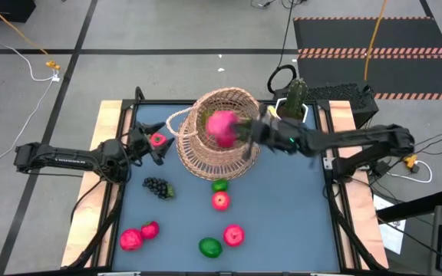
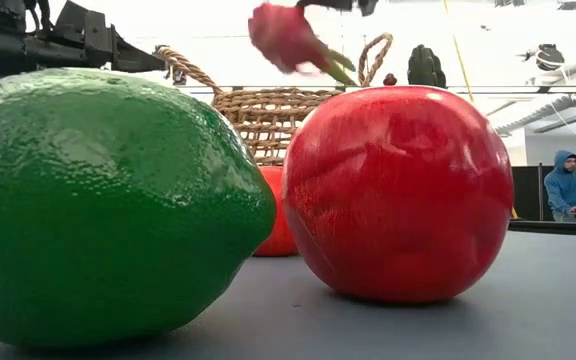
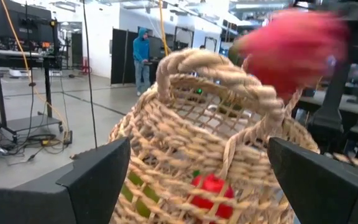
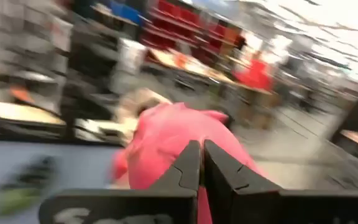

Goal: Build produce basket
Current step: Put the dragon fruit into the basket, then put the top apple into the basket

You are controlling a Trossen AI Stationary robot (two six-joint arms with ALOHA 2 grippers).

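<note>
The tan wicker basket (image 1: pixel 217 138) stands at the table's far middle, its looped handle (image 3: pixel 210 68) toward my left gripper (image 1: pixel 162 144). That gripper is open, with its fingers near the basket's left wall. A red fruit (image 3: pixel 211 190) shows through the weave. My right gripper (image 1: pixel 245 130) reaches in from the right, shut on a pink dragon fruit (image 1: pixel 222 126) held over the basket's opening. More produce lies on the near half of the table: dark grapes (image 1: pixel 157 187), limes (image 1: pixel 210 247), red apples (image 1: pixel 233 234). My left gripper's fingers (image 3: pixel 98 180) point toward the basket's wall; whether they touch it I cannot tell. My right gripper pinches the dragon fruit's side that faces it (image 4: pixel 179 134) between its shut fingertips. The fingers come about level from the table's right. The fruit is lifted clear, above the basket's rim (image 2: pixel 268 95).
A potted cactus (image 1: pixel 295 98) stands at the table's far right, just behind my right arm. A pink apple (image 1: pixel 131 239) and a small red fruit (image 1: pixel 150 228) lie near the front left. A person (image 2: pixel 564 185) stands in the room beyond the table.
</note>
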